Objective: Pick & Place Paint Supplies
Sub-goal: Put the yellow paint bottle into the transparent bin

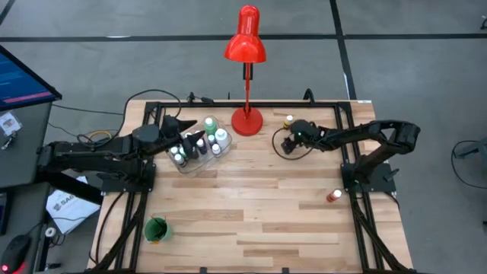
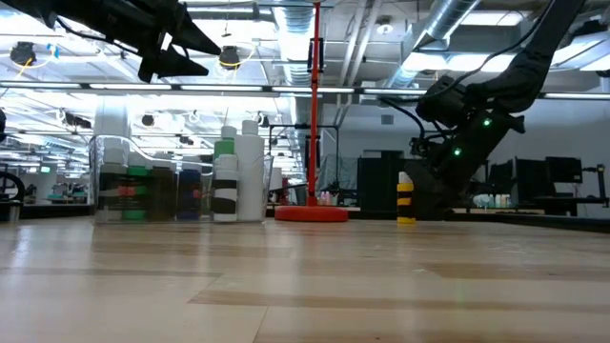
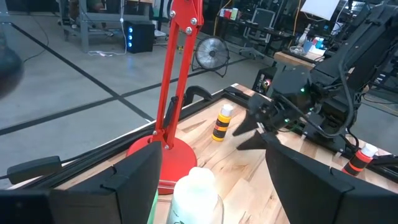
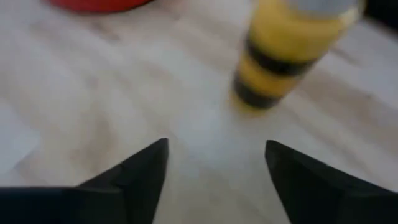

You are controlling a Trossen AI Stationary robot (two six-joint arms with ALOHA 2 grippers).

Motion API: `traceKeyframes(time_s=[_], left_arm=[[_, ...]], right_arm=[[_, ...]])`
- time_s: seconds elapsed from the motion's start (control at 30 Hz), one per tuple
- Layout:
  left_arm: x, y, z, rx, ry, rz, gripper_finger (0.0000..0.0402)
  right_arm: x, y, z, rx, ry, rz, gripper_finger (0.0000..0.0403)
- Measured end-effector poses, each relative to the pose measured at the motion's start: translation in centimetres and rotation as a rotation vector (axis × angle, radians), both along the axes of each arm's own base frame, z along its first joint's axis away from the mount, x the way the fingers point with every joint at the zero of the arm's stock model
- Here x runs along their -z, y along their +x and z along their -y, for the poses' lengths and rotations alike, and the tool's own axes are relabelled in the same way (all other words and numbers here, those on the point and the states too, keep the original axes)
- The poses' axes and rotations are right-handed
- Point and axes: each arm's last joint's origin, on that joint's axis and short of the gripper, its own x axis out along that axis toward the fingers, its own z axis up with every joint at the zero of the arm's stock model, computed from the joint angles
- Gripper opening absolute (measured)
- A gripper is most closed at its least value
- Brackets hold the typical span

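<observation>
Right now my right gripper [image 4: 214, 171] is open, low over the light wooden table [image 1: 251, 213], empty; the small yellow black-banded paint bottle [image 4: 287, 53] stands just ahead. Beyond: red desk lamp [image 1: 246, 76], clear bin of bottles [image 1: 196, 148], my open left gripper [image 3: 208, 180] above it.
</observation>
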Motion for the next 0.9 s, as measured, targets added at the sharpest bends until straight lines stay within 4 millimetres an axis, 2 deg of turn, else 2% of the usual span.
traceKeyframes(time_s=[0.1,0.2,0.33,0.47,0.57,0.67,0.9], left_arm=[[0.0,0.0,0.0,0.0,0.0,0.0,0.0277],[0.0,0.0,0.0,0.0,0.0,0.0,0.0277],[0.0,0.0,0.0,0.0,0.0,0.0,0.0277],[0.0,0.0,0.0,0.0,0.0,0.0,0.0277],[0.0,0.0,0.0,0.0,0.0,0.0,0.0277],[0.0,0.0,0.0,0.0,0.0,-0.001,0.0277],[0.0,0.0,0.0,0.0,0.0,-0.001,0.0277]], right_arm=[[0.3,-0.1,1.0,0.05,-0.029,0.017,0.0293],[0.7,0.2,1.8,0.067,-0.053,0.052,0.0314],[1.5,1.0,2.7,0.052,-0.076,0.097,0.0324],[2.2,2.0,3.3,0.067,-0.07,0.078,0.0317],[2.3,2.3,3.4,0.091,-0.077,0.084,0.029],[2.1,2.3,3.3,0.08,-0.095,0.07,0.0247],[1.2,2.2,3.5,0.061,-0.124,0.078,0.0104]])
